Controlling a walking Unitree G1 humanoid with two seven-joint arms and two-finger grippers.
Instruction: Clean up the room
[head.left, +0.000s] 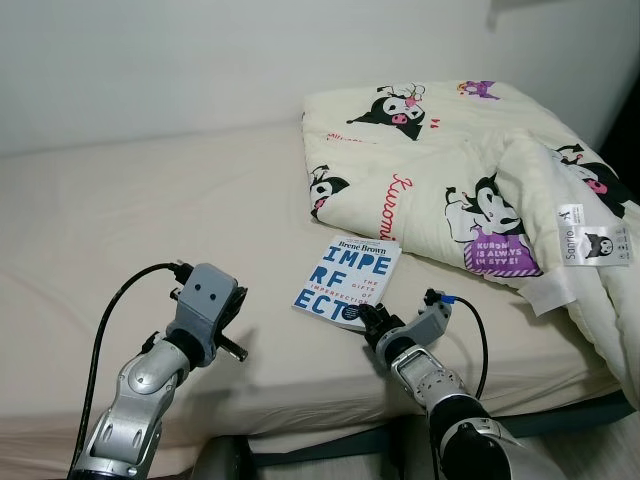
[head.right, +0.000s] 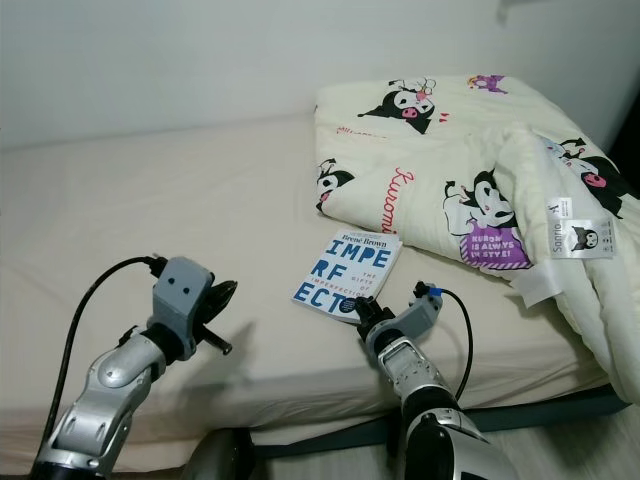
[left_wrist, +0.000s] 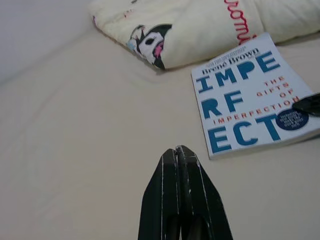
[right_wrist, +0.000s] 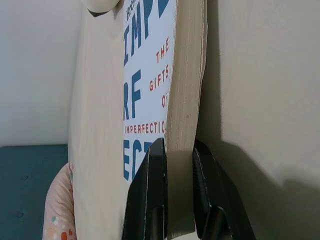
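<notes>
Bright, even indoor light, soft shadows under both arms on the bed (head.left: 120, 230), slight wrist-view blur.

Left gripper (left_wrist: 181, 152) closed — right gripper (right_wrist: 177, 150) clamped, both arms outstretched.

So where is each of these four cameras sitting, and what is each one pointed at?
Left and right eye views: on the head, looking down at the bed; both arms show.
Left wrist view: along the shut left gripper, toward the book.
Right wrist view: along the right gripper, clamping the book's edge.
All share the book.
</notes>
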